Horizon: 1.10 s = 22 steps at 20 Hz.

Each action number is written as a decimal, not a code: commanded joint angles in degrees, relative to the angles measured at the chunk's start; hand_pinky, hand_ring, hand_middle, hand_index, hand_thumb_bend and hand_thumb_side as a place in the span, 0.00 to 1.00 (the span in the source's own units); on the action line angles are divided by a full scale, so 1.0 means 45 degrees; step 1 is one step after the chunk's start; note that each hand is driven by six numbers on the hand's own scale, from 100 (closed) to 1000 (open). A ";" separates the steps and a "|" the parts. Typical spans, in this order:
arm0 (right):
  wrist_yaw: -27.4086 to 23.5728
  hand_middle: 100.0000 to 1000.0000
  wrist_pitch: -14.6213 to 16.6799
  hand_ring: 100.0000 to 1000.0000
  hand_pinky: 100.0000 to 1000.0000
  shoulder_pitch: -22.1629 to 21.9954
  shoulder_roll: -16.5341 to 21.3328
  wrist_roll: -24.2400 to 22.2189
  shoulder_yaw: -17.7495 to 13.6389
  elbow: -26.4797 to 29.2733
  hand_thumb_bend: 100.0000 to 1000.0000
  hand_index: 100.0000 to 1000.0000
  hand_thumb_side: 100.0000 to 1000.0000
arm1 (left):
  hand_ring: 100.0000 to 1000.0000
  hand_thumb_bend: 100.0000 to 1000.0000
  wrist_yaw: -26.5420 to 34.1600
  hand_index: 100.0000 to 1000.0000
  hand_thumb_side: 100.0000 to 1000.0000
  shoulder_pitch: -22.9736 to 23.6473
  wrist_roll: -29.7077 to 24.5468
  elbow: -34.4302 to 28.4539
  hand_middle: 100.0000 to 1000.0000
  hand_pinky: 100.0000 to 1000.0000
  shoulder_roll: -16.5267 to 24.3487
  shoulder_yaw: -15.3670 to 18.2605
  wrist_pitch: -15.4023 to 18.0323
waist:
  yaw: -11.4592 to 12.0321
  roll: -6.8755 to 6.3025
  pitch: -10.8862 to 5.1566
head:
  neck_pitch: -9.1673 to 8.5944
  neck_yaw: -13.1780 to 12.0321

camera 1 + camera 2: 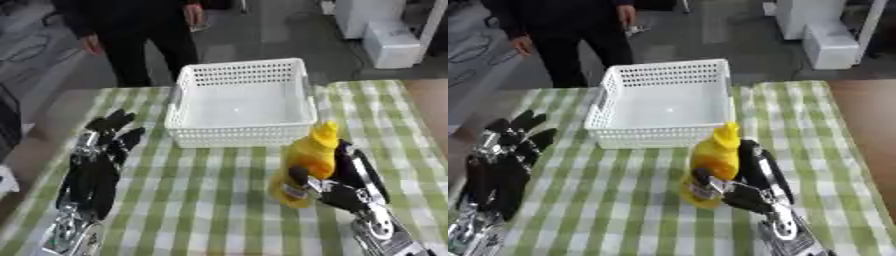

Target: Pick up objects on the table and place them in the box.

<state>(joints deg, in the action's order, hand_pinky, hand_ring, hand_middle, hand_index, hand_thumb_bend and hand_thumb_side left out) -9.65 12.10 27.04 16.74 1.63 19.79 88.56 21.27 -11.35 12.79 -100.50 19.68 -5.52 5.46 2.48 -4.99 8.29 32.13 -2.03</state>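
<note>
Fingers (350, 165) of my right hand (337, 187) curl round a yellow bottle (306, 167), with the thumb across its lower front and the longer fingers wrapped behind its right side, so the hand is closed on it and holding it. That bottle stands roughly upright, its pointed yellow cap (325, 131) tipped a little toward the far side, and its base sits low against the green-and-white checked cloth (210, 200); I cannot tell whether the bottom is touching the cloth or just off it. A small pale label patch shows near the base, beside my thumb, but nothing on it is readable. My right forearm, black with silver joints, runs down to the lower right corner. Just beyond the bottle, and close to its cap, is the near wall of the white perforated box (241, 135) (really a plastic basket with slotted sides), which sits toward the far middle of the table with nothing visible inside it. The bottle is outside the box, on its near right side. Over on the other side, my left hand (514, 135) is held idle above the cloth well apart from the box's near left corner, fingers straight and spread, pointing away from me, with the arm trailing back to the lower left corner. Bare brown tabletop (429, 100) shows past the cloth at the right edge.
</note>
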 commanded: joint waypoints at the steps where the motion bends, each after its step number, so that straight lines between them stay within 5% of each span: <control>1: -0.0503 0.00 -0.0388 0.00 0.00 0.0342 0.0612 -0.0003 -0.0005 0.0979 0.63 0.06 0.16 | 0.79 0.00 -0.0017 0.94 1.00 0.0007 0.0082 -0.0114 0.84 0.90 0.0358 0.0193 0.0028 | -0.0044 0.0065 -0.0273 | -0.0057 -0.0072; 12: -0.1290 0.00 -0.1056 0.00 0.00 0.1216 0.2353 -0.0041 0.0186 0.2252 0.62 0.05 0.17 | 0.79 0.01 0.0001 0.94 1.00 0.0097 0.0063 -0.0046 0.84 0.90 0.0413 0.0180 0.0027 | -0.0041 0.0060 -0.0593 | -0.0265 -0.0054; 22: -0.1528 0.00 -0.1371 0.00 0.00 0.2443 0.2762 0.0310 0.0045 0.1877 0.62 0.04 0.17 | 0.79 0.00 -0.0044 0.94 1.00 0.0225 0.0123 0.0064 0.84 0.90 0.0367 0.0228 0.0020 | 0.0162 -0.0017 -0.0604 | -0.0392 0.0033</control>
<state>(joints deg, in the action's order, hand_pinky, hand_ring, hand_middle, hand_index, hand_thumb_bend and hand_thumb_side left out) -16.09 6.00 36.75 28.16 2.64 20.80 96.58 21.25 -10.08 13.13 -99.56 19.74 -5.19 5.56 3.15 -5.18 6.54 31.09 -2.04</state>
